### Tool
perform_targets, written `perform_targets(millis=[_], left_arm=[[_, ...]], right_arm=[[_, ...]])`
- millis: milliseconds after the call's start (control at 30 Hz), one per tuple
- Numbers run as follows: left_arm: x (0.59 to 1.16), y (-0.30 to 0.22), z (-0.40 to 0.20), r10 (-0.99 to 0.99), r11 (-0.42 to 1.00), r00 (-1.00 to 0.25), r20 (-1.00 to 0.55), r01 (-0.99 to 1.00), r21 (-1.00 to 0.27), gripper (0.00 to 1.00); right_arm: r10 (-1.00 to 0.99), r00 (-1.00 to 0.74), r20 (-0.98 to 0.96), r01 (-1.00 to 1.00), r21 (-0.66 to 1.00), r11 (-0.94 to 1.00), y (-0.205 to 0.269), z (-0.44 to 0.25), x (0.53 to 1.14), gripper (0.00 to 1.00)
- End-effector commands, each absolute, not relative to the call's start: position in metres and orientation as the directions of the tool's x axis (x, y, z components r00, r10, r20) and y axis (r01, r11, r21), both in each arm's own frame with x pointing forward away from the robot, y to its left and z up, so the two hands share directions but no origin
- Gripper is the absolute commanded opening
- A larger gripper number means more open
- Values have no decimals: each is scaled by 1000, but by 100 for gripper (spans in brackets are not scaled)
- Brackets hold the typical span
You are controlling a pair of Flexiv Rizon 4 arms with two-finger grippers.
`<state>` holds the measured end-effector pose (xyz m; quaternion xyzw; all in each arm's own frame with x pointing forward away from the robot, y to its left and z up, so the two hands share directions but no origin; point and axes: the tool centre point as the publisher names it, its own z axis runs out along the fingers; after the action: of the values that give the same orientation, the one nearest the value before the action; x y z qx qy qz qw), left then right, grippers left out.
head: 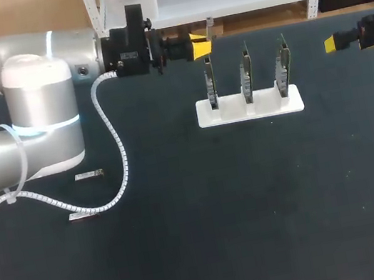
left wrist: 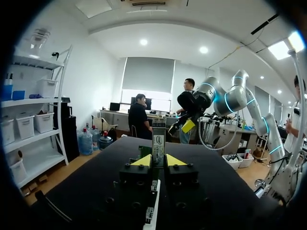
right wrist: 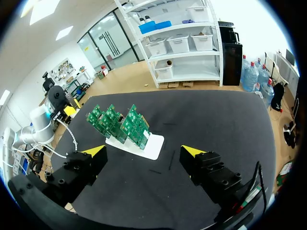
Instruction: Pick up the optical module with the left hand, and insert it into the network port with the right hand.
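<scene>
The optical module (left wrist: 158,142), a slim grey metal bar, stands upright between the yellow fingertips of my left gripper (left wrist: 159,160), which is shut on it. From above, that gripper (head: 202,45) hangs near the table's far edge, just behind the leftmost board, with the module (head: 209,28) poking out past its tips. Three green circuit boards (head: 244,75) with network ports stand in a white holder (head: 250,107). My right gripper (head: 333,43) waits open at the far right, empty; in its own view the boards (right wrist: 120,122) lie ahead of its spread fingers (right wrist: 144,152).
Two spare modules lie flat on the dark mat at the left, one (head: 89,175) beside a joint of my left arm and one (head: 83,215) under its white spiral cable (head: 121,166). The near half of the mat (head: 260,228) is bare.
</scene>
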<state>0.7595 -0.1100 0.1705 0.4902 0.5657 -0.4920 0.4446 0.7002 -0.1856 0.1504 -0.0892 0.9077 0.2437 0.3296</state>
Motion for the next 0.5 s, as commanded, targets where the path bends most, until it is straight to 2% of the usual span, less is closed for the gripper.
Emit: perform_targets(millis=[33, 500], left_arm=[[763, -111, 167, 129, 39, -124, -984, 992, -120, 0], [771, -108, 161, 149, 63, -138, -979, 990, -129, 0]], right_arm=[[-1, -767, -642, -322, 384, 865, -185, 150, 700, 100], [-1, -767, -642, -322, 384, 865, -185, 150, 700, 100]])
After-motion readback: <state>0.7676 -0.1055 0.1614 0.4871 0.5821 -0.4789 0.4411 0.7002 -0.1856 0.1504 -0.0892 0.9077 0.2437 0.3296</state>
